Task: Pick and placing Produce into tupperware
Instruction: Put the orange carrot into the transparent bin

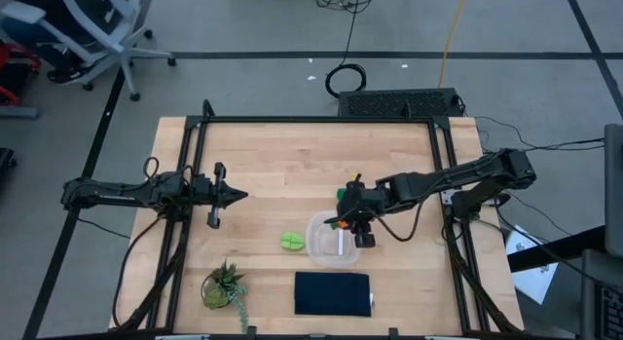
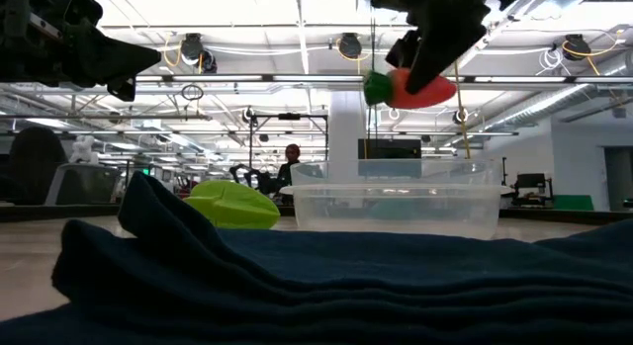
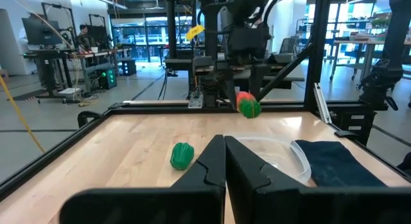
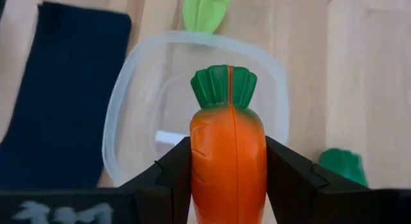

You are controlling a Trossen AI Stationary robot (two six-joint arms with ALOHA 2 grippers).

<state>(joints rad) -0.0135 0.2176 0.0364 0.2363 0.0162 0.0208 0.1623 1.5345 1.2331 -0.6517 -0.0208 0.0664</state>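
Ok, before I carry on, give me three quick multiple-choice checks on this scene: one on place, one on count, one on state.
1. Where is the carrot?
A. in the tupperware
B. above the tupperware
C. on the navy cloth

2. How many produce pieces lie inside the tupperware?
A. none
B. one
C. two

3. The left gripper is:
A. shut, holding nothing
B. shut on the leafy piece
C. wide open

Answers: 1 B, the right gripper holds it over the container. 2 A, the leafy piece lies beside it. 3 A, its fingers meet, nothing between.
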